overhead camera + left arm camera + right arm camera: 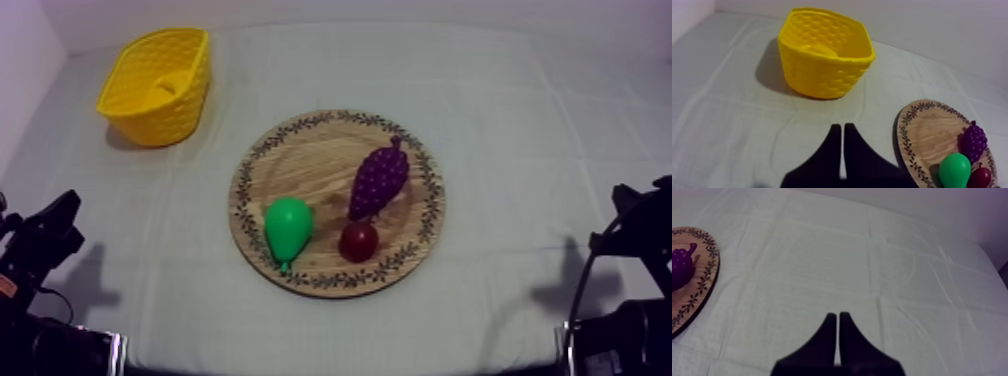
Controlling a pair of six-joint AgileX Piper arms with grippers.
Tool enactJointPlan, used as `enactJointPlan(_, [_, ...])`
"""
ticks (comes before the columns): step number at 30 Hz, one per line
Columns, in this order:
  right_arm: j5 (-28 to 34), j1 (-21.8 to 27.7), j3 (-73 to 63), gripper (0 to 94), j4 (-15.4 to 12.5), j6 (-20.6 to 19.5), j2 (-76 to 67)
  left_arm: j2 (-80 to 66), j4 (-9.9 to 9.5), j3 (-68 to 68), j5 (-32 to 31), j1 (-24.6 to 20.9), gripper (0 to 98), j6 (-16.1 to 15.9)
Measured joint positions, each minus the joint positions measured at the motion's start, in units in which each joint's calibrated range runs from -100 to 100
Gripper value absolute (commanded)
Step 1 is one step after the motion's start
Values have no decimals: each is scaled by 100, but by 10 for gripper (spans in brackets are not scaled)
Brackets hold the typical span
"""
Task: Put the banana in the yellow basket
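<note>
- Three toy fruits lie on the one round wooden board (300, 160) in the top view: one green pear (288, 228), one bunch of purple grapes (379, 182) and one small red fruit (358, 241). The red fruit sits between the pear and the lower end of the grapes.
- One yellow basket (150, 125) stands well apart from the board, toward the far left of the tabletop (530, 140). A single pale yellow curved shape inside it reads as the banana (167, 86).
- One pair of fingers in the left wrist view lies together as a narrow wedge, so the left gripper (839, 126) is clenched on nothing. It is over bare cloth between the basket and the board's rim. A curved yellow piece rests against the basket's inner wall, which I take for the banana. On the board beside it I count the same pear, grapes and red fruit, one of each.
- One more closed, empty wedge shows in the right wrist view. The right gripper (835, 315) is over bare cloth, well apart from the board's patterned rim, with the grapes on the board.
- Judged from how things lie, the task looks complete. The banana is in the basket, not on the board, and neither gripper carries anything, so no carrying seems left.
</note>
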Motion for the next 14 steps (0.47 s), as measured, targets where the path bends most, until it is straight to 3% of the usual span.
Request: enactJointPlan(14, [1, 0, 0, 3, 0, 0, 0, 0, 0, 0, 0, 0, 1, -61])
